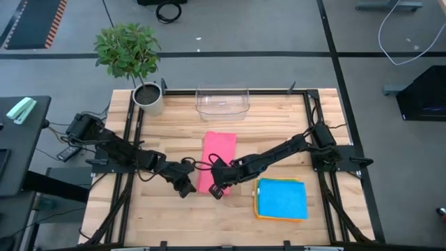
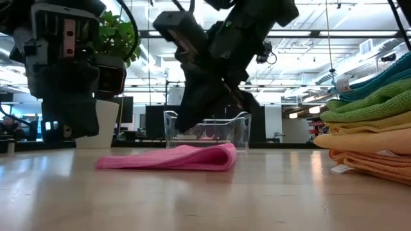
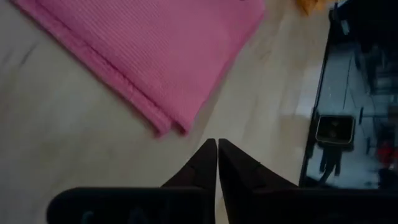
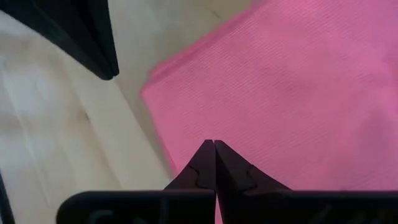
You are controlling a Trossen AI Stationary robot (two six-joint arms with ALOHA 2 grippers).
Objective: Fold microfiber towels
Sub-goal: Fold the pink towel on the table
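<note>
Stacked at the near right of the table [image 1: 174, 223] sits a pile of folded microfiber towels [image 1: 281, 199], blue on top from above, with green, yellow and orange layers showing at its edge in the low view. Just left of that stack, in the middle of the wooden top, lies 1 pink towel [image 1: 217, 159], folded over into a long strip that runs from mid-table toward the near edge; the low view shows it lying flat with a rounded fold on its right side.

Both arms reach in to the strip's near end. Left gripper [image 1: 184, 187] hangs just beside the towel's near left corner, off the cloth, its 2 fingers nearly pressed together with only a thin slit between them and nothing pinched. Right gripper [image 1: 217, 189] sits over the near right part of the pink cloth, fingers pressed fully together; its wrist view shows the tips above the fabric, gripping nothing.

Behind the towel, at the far edge, stands a clear plastic bin [image 1: 222, 102], and at the far left corner a potted plant [image 1: 131, 59].
</note>
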